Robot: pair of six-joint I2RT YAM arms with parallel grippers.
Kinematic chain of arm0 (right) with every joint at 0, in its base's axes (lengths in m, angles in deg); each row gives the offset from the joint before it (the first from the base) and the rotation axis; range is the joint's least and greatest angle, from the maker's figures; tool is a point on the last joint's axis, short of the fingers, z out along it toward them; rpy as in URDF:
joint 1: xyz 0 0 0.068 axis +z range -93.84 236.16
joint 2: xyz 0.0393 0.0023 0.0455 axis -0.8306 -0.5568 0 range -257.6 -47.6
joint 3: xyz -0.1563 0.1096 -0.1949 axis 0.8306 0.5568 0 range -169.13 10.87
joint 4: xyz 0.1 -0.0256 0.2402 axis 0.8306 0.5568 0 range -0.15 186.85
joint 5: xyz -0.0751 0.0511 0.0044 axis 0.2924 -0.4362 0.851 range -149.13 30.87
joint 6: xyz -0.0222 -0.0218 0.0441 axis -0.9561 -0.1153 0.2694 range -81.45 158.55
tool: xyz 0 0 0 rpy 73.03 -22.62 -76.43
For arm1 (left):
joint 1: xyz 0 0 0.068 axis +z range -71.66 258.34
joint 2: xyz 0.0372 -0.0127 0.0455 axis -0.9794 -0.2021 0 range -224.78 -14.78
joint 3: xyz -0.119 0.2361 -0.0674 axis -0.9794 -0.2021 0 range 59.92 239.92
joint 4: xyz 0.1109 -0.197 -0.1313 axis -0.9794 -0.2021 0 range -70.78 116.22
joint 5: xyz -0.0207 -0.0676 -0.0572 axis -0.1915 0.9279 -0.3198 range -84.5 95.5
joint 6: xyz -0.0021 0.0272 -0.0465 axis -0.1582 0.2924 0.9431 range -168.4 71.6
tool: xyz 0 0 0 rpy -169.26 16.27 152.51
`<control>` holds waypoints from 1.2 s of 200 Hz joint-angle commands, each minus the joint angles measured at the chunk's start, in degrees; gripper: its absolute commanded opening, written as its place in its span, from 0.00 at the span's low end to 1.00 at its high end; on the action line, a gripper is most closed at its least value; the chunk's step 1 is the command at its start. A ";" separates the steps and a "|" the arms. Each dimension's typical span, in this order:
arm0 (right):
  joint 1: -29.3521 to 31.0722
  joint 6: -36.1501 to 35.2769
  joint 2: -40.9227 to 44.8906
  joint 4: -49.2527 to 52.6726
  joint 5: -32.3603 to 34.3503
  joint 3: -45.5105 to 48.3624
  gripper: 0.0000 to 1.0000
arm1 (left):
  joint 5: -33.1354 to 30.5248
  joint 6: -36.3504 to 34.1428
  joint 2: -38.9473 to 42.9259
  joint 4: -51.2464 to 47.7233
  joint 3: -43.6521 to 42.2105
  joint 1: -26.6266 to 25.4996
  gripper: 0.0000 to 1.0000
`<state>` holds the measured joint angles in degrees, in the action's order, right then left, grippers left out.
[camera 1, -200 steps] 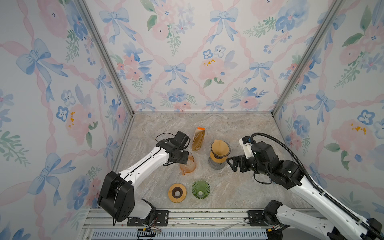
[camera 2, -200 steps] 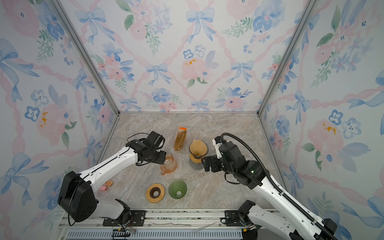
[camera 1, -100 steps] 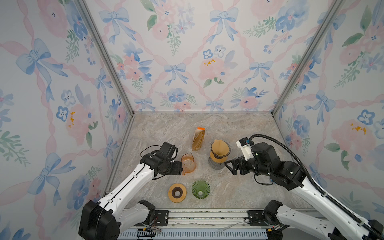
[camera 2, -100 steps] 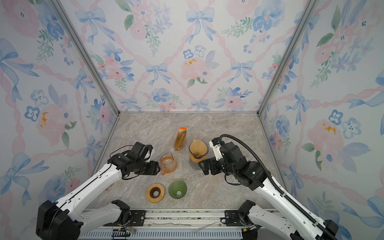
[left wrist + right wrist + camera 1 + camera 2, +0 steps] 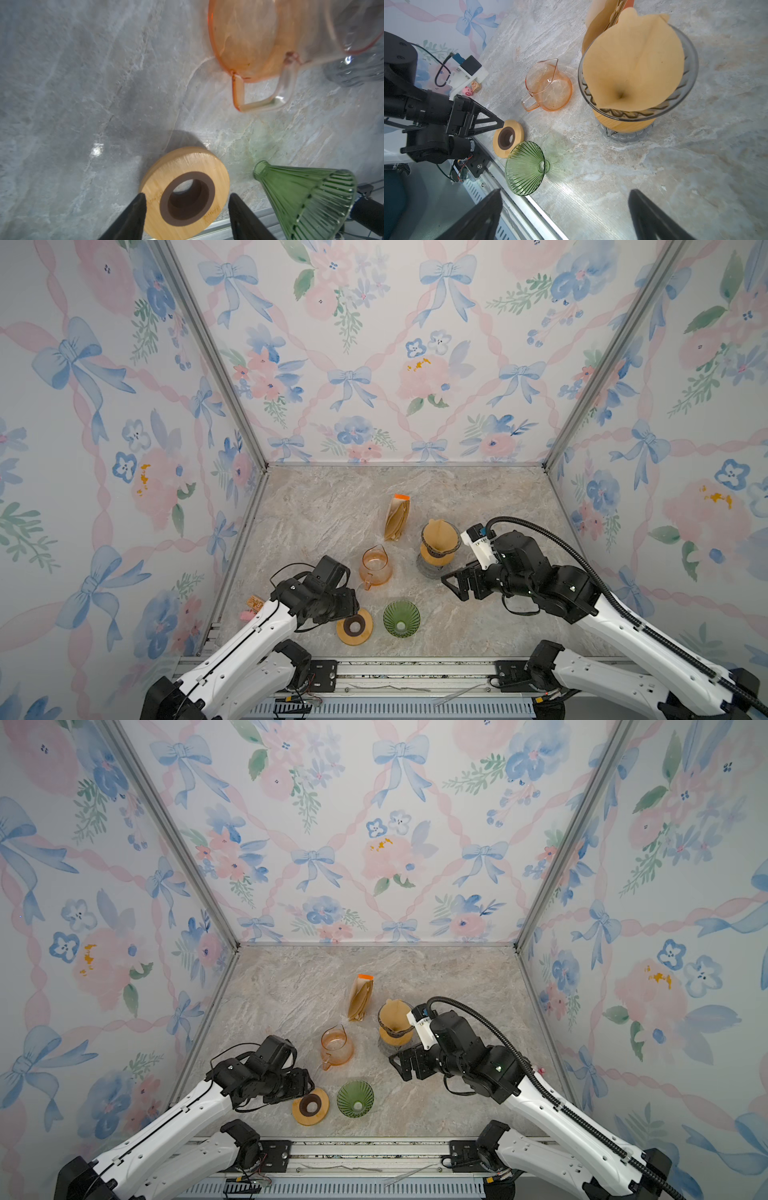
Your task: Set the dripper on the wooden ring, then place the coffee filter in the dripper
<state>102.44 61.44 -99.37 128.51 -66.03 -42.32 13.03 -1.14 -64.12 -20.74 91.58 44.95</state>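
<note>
Both empty: my right tool (image 5: 564,190), wide open, faced the filter (image 5: 633,62) seated in the dripper (image 5: 689,69); my left tool (image 5: 187,196), part open, hung farther off.

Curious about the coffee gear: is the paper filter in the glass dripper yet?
In: the brown filter sits spread as a cone inside the clear dripper, edge above its rim.

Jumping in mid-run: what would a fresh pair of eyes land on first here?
The brown paper filter sits open in the clear dripper, right of centre, with the open right gripper close beside it. Near the front edge, the green glass cone sits beside the wooden ring, which the left gripper frames with open jaws.
</note>
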 commanded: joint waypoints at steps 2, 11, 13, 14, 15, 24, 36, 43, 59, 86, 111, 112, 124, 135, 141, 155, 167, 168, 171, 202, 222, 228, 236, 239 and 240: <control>0.77 -0.57 -0.33 -1.63 0.22 1.16 0.96 | -2.19 5.96 0.76 -0.70 -1.41 -2.61 0.65; 0.86 -0.66 -0.31 -1.69 0.22 1.26 0.96 | -2.57 6.25 0.58 -0.80 -1.60 -3.32 0.65; 0.86 -0.70 -0.34 -1.73 0.22 1.25 0.96 | -2.66 6.26 0.50 -0.77 -1.58 -3.39 0.65; 0.84 -0.72 -0.35 -1.73 0.26 1.25 0.96 | -2.72 6.30 0.44 -0.81 -1.59 -3.46 0.65; 0.83 -0.74 -0.35 -1.69 0.24 1.25 0.96 | -2.84 6.37 0.37 -0.83 -1.55 -3.49 0.65; 0.88 -0.88 -0.37 -1.64 0.22 1.39 0.96 | -3.21 6.44 0.02 -1.00 -1.44 -3.88 0.65; 0.91 -1.09 -0.39 -1.48 0.33 1.55 0.96 | -3.72 6.44 -0.58 -1.43 -1.05 -4.18 0.65; 0.91 -1.16 -0.33 -1.26 0.52 1.57 0.96 | -4.52 6.28 -1.03 -2.22 -0.52 -4.41 0.64; 0.98 -1.19 -0.11 -1.21 0.83 1.94 0.96 | -6.62 6.02 -2.13 -4.64 1.25 -5.08 0.62; 0.92 -0.94 0.39 -1.51 0.92 2.61 0.96 | -9.04 5.72 -3.61 -7.44 2.81 -6.02 0.62; 0.92 -0.84 0.83 -1.39 0.95 2.78 0.96 | -8.41 6.04 -4.68 -7.29 2.75 -7.02 0.62; 0.92 -0.84 0.90 -1.34 1.02 2.85 0.96 | -8.32 6.02 -4.69 -7.28 2.77 -7.03 0.62; 0.92 -0.90 1.14 -1.30 1.18 3.05 0.96 | -7.67 5.43 -5.78 -7.27 2.82 -7.44 0.62; 0.93 -0.83 1.32 -1.26 1.18 3.17 0.96 | -7.53 5.21 -6.44 -7.27 2.88 -7.97 0.62; 0.92 -0.86 1.40 -1.30 1.18 3.22 0.96 | -7.47 5.11 -6.72 -7.22 2.89 -8.26 0.62; 0.96 -0.70 1.49 -1.39 1.02 3.33 0.96 | -7.52 5.12 -7.34 -7.30 2.91 -8.78 0.62; 0.92 -0.58 1.63 -1.56 0.87 3.46 0.96 | -7.79 5.20 -8.00 -7.28 2.80 -8.94 0.63; 0.96 -0.58 1.65 -1.56 0.85 3.50 0.96 | -7.88 5.25 -8.03 -7.28 2.80 -8.96 0.63; 1.00 -0.57 1.67 -1.63 0.91 3.50 0.96 | -7.98 5.29 -8.30 -7.28 2.79 -8.97 0.63; 1.04 -0.55 2.22 -1.98 0.73 3.82 0.96 | -8.41 5.38 -10.19 -7.27 2.93 -9.11 0.63; 1.10 -0.76 1.96 -1.74 0.58 3.73 0.96 | -8.53 5.53 -10.59 -7.05 2.84 -9.12 0.63; 1.05 -0.83 1.85 -1.74 0.62 3.74 0.96 | -8.36 5.49 -10.67 -6.93 2.78 -9.07 0.62; 1.10 -0.78 1.69 -1.88 0.61 3.78 0.96 | -8.40 5.19 -11.07 -6.88 2.79 -9.11 0.62; 1.12 -0.75 1.62 -1.98 0.53 3.80 0.96 | -8.39 5.06 -11.38 -6.90 2.79 -9.08 0.62; 1.11 -0.75 1.60 -2.03 0.55 3.80 0.96 | -8.40 4.91 -11.39 -6.91 2.79 -9.07 0.62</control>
<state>102.79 61.25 -97.86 127.11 -65.83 -39.13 5.69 4.33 -74.59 -26.25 93.48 36.30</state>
